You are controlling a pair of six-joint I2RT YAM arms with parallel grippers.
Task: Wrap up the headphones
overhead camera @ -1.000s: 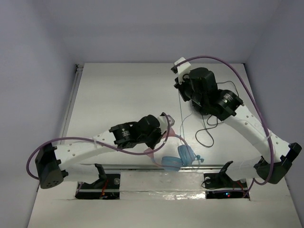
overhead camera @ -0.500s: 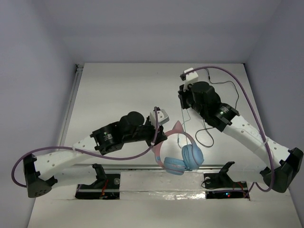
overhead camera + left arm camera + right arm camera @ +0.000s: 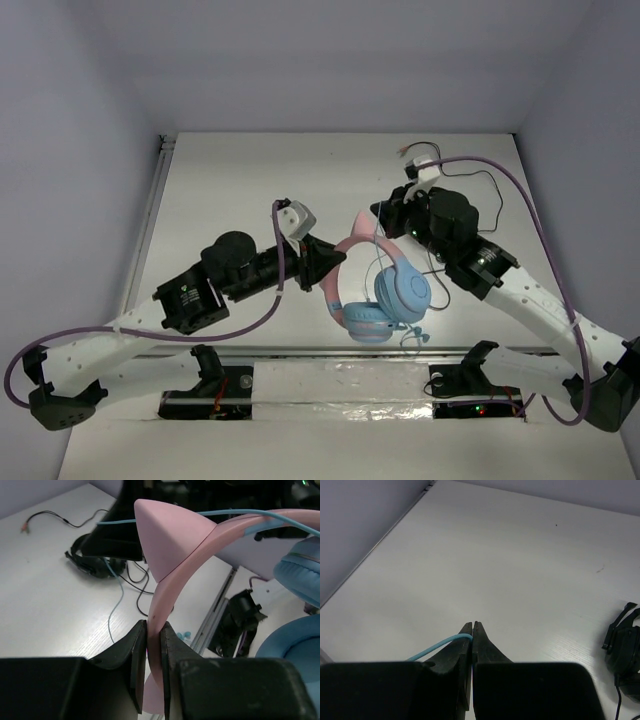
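Note:
The headphones [image 3: 385,295] have light-blue earcups [image 3: 403,292], a pink headband [image 3: 342,258] with cat ears, and a thin light-blue cable [image 3: 378,262]. They hang above the table's near middle. My left gripper [image 3: 322,264] is shut on the headband; the left wrist view shows the jaws clamped on the pink band [image 3: 156,615] below a cat ear [image 3: 170,535]. My right gripper [image 3: 378,212] is just behind the headphones and is shut on the cable [image 3: 440,646], which bends out to the left of the tips [image 3: 472,630].
Black headphones [image 3: 92,562] with a black cable [image 3: 487,180] lie on the table under and behind my right arm, and also show at the right wrist view's edge [image 3: 625,645]. A metal rail [image 3: 300,350] runs along the table's near edge. White walls enclose the table.
My left arm has lifted the headphones off the near edge and turned them upright. My right gripper has come from the far side toward the headphones, still holding the cable.

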